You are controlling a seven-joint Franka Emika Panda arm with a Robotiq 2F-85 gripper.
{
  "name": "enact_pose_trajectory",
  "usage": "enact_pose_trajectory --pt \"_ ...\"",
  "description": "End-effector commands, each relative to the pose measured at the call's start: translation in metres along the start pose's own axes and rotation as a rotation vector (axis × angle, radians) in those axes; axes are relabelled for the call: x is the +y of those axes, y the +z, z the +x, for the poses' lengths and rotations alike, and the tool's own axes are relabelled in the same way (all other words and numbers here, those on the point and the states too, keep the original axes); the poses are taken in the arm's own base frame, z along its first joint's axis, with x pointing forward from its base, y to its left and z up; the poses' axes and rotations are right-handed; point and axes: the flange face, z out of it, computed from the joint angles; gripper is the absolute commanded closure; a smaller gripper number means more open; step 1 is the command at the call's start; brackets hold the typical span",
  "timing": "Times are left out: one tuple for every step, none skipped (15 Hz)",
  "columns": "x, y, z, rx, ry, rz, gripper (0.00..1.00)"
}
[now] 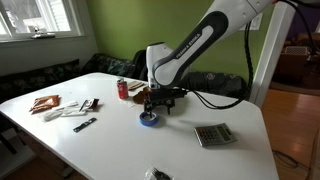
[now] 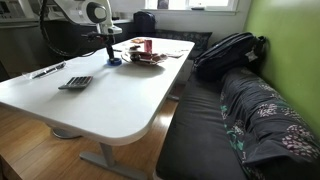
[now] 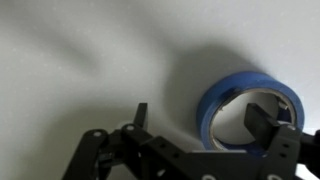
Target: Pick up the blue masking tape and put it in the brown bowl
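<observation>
The blue masking tape lies flat on the white table, directly under my gripper. In the wrist view the tape sits at the right. My gripper is open and straddles the ring's near wall: one finger is outside on the left and the other is inside the hollow centre. The brown bowl stands just behind, beside a red soda can. Both exterior views show the tape, the gripper and the bowl.
A calculator lies near the table's edge, also seen in an exterior view. Snack packets and markers lie at one end. A black backpack rests on the dark bench beside the table.
</observation>
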Motion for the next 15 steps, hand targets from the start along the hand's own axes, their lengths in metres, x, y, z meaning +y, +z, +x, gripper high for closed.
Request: enact_pose_trajectory --pt "-0.006 0.017 0.007 -0.021 0.024 -0.013 0.26" --pt "-0.007 0.019 0.008 -0.022 0.025 -0.017 0.3" --pt "-0.008 0.021 0.009 -0.024 0.024 -0.02 0.4" --pt "-0.009 0.02 0.01 -0.022 0.022 -0.022 0.48" --pt "-0.011 0.018 0.01 -0.018 0.017 -0.022 0.55" --pt "-0.014 0.012 0.01 -0.014 0.004 -0.013 0.63" --pt "-0.016 0.007 0.009 -0.009 -0.002 -0.014 0.7" --pt "-0.018 0.001 0.009 -0.003 -0.01 -0.012 0.79" --pt "-0.021 -0.003 0.009 0.0 -0.016 -0.013 0.86" --pt "-0.023 -0.006 0.008 -0.003 -0.021 -0.016 0.93" --pt "-0.026 -0.008 0.007 -0.007 -0.03 -0.009 0.99" --pt "-0.03 -0.013 0.006 -0.004 -0.044 -0.006 1.0" --pt "-0.036 -0.019 0.003 -0.003 -0.074 0.022 1.0" --pt "-0.042 -0.026 0.001 0.005 -0.114 0.048 0.97" --pt "-0.05 -0.036 -0.003 0.021 -0.169 0.082 0.97"
